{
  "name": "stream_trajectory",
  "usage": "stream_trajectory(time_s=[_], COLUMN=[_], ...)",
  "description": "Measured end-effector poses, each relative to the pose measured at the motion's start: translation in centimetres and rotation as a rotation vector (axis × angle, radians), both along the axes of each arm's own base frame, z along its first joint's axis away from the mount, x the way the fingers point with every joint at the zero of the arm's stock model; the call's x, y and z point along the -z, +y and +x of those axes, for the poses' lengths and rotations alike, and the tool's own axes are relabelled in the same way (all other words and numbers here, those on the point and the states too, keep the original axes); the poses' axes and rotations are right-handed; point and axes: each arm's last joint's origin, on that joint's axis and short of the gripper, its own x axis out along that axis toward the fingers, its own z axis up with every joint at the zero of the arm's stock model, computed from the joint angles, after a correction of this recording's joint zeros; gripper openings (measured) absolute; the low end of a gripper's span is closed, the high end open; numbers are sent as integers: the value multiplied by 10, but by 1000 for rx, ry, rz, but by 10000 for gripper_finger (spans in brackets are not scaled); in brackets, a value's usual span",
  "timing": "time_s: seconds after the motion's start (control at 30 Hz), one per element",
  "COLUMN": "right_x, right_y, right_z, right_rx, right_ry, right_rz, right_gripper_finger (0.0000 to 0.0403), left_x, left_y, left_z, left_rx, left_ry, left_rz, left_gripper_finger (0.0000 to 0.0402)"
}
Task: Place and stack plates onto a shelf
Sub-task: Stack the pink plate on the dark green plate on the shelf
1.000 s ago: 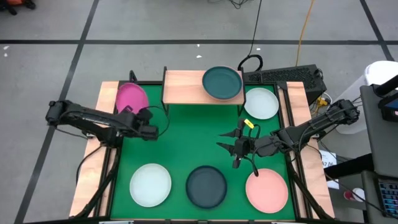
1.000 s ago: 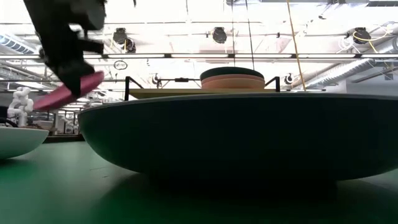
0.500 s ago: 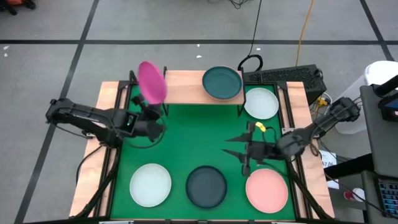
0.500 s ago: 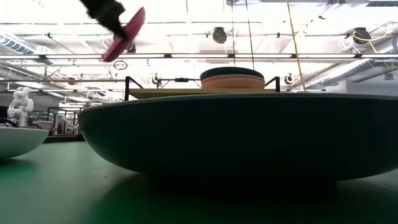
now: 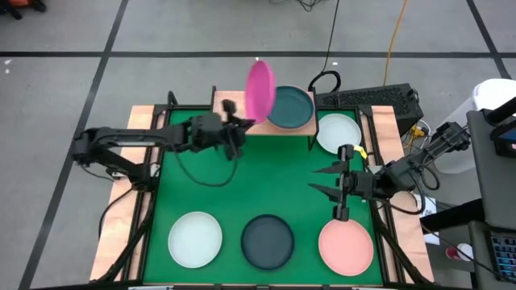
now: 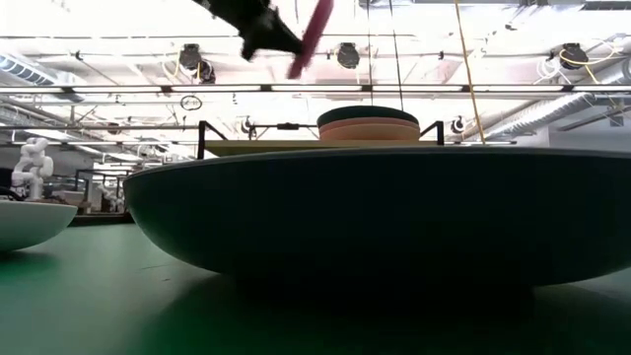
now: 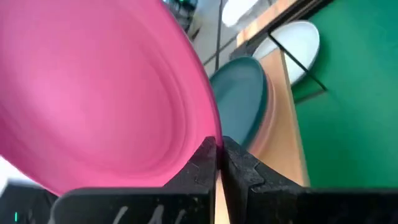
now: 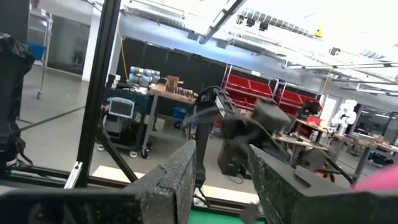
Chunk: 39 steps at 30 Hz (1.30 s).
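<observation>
My left gripper [image 5: 240,126] is shut on the magenta plate [image 5: 260,90], held in the air over the shelf [image 5: 235,113], a light-wood board on black legs at the mat's far edge. A stack of plates topped by a dark teal one [image 5: 290,107] rests on the shelf's right half; in the low view the stack [image 6: 368,126] shows salmon layers under the teal. My right gripper [image 5: 324,180] hangs open over the mat, just beyond the salmon plate [image 5: 346,246]. A white plate [image 5: 195,239] and a dark teal plate [image 5: 268,241] lie flat on the mat's near part. My left gripper pinches the magenta plate's rim [image 7: 208,134] between its two fingers [image 7: 200,167], coming level from the table's left. The plate is lifted clear and stands almost on edge [image 6: 313,35], above the shelf and just left of the stack.
Another white plate [image 5: 339,134] lies right of the shelf on the green mat [image 5: 242,185]. A black case and cables sit behind the table's far right corner. The mat's middle is bare. In the low view the near teal plate [image 6: 375,217] fills the foreground.
My left gripper has swung up and toward the table's far right, from the mat's left side to above the shelf, carrying the magenta plate, which has tipped from a shallow slant to nearly on edge. My right gripper has drifted toward the right edge, staying open.
</observation>
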Motion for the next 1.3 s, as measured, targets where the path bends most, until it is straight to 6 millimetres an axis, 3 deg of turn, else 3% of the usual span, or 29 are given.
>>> stream_trajectory(time_s=[0.1,0.27,0.57,0.83,1.3], right_x=[0,2,4,8,11], right_y=[0,1,1,1,1], right_z=[0,1,2,2,2], right_rx=[0,2,6,10,20], right_ry=[3,17,33,73,100], right_rz=[-2,-16,-45,-100,-136], right_gripper_finger=[132,132,132,132,132], left_x=[14,12,5,16,11], left_y=[16,39,51,56,60], left_z=[13,38,78,87,82], left_rx=[7,56,95,96,-84], left_ry=[46,110,306,395,388], left_rz=[29,-26,-64,-86,-37], left_gripper_finger=[9,8,8,30,103])
